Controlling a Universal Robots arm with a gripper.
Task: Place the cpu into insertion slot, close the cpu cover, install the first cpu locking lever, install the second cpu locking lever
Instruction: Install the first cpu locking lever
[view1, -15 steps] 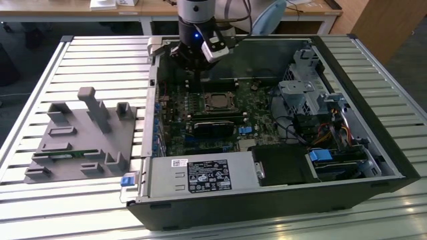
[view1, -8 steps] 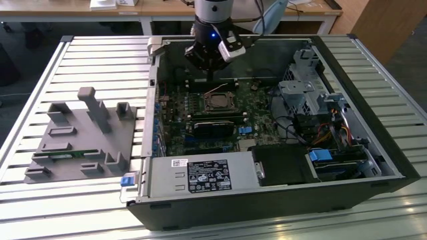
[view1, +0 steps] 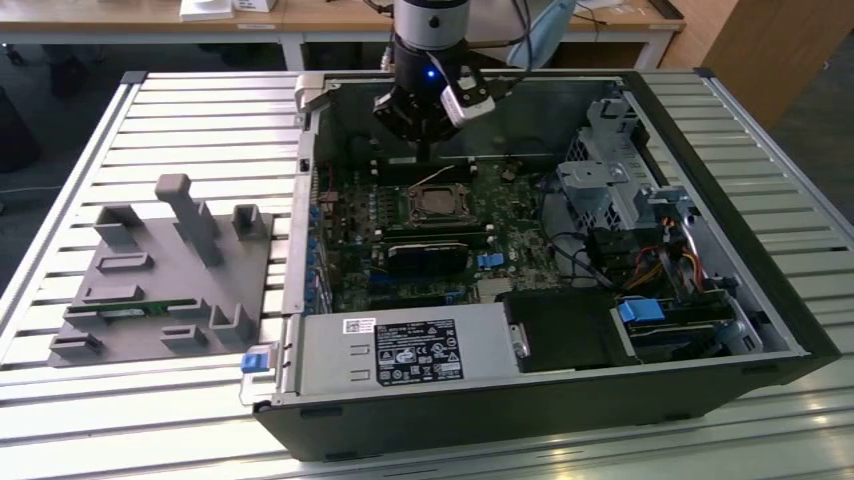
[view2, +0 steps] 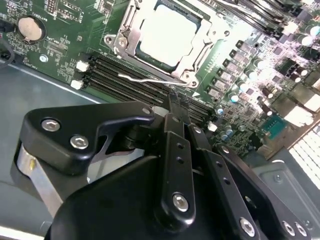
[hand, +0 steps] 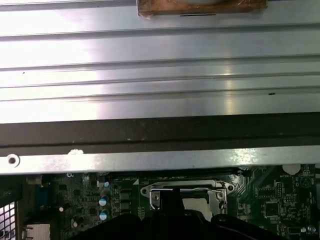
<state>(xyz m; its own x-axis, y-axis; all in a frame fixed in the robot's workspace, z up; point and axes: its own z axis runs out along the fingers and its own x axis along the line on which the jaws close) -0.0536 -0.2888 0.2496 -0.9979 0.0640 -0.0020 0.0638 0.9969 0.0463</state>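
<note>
Silvery cpu (view2: 167, 34) sat flat in its socket on the green board, with the cpu cover (view2: 131, 27) shut around it. A thin wire lever (view2: 145, 79) lay beside the socket. The black gripper (view2: 175, 102) hung just above that lever, fingers pressed together, holding nothing, inside the open computer case (view1: 747, 300).

open black computer case (view1: 747, 330) on slatted metal surface (view1: 200, 110) | grey plastic holder (view1: 160, 280) at exterior view's left | wooden desks (view1: 334, 15) far behind
</note>
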